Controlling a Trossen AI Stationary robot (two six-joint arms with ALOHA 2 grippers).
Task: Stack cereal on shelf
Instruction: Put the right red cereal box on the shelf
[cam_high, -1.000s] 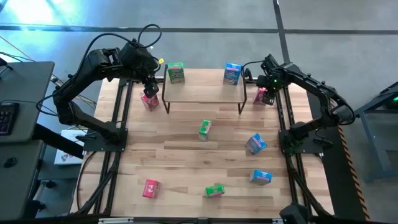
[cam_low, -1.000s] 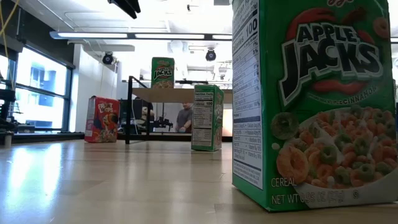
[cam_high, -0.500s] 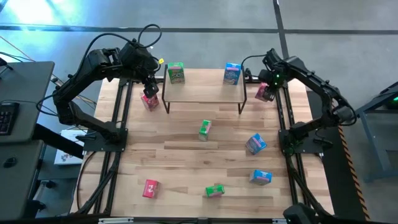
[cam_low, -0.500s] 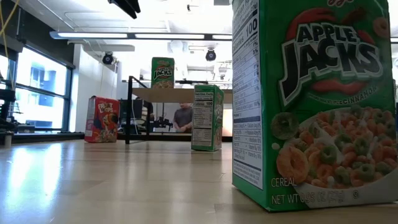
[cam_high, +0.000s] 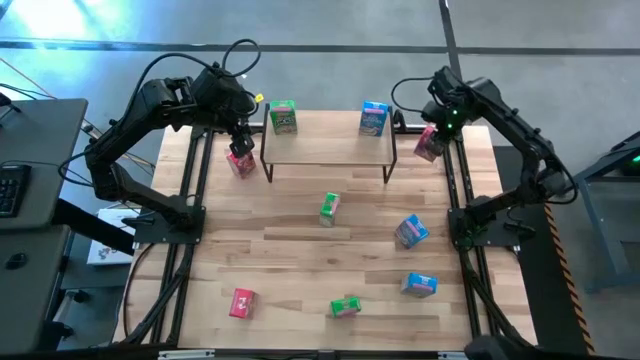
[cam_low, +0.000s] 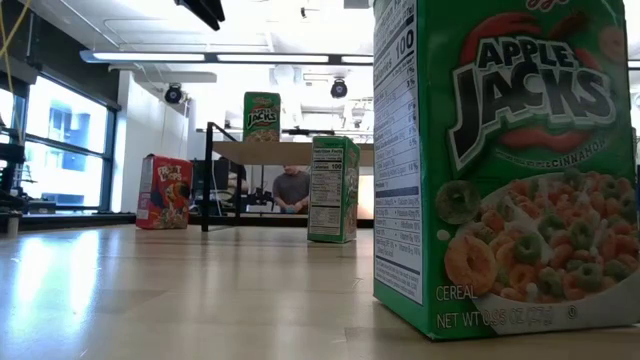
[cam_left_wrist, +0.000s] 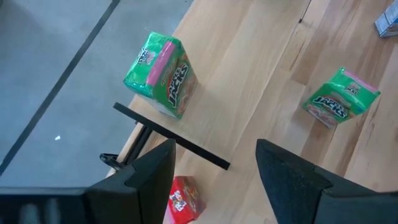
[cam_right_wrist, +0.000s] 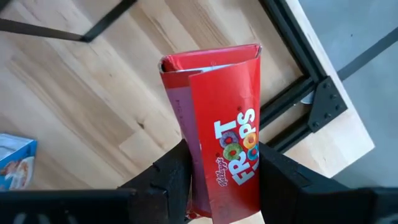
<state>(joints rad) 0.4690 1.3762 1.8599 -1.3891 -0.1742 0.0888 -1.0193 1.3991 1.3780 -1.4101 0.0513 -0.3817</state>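
At the shelf's (cam_high: 327, 148) right end, your right end effector (cam_high: 432, 137) has lifted its clenched Froot Loops box (cam_high: 428, 143) clear of the worktop (cam_high: 300, 250), ready for shelving; your left end effector (cam_high: 240, 143) hangs released above another red box (cam_high: 240, 163).

Green cereal box (cam_left_wrist: 158, 74) on the shelf (cam_left_wrist: 249, 56), red box (cam_left_wrist: 183, 200) below, between open end effector (cam_left_wrist: 214, 180) fingers.

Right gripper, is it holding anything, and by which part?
Yes. The right gripper is shut on a red box, fingers on its two broad printed faces near one end; the other end sticks out free.
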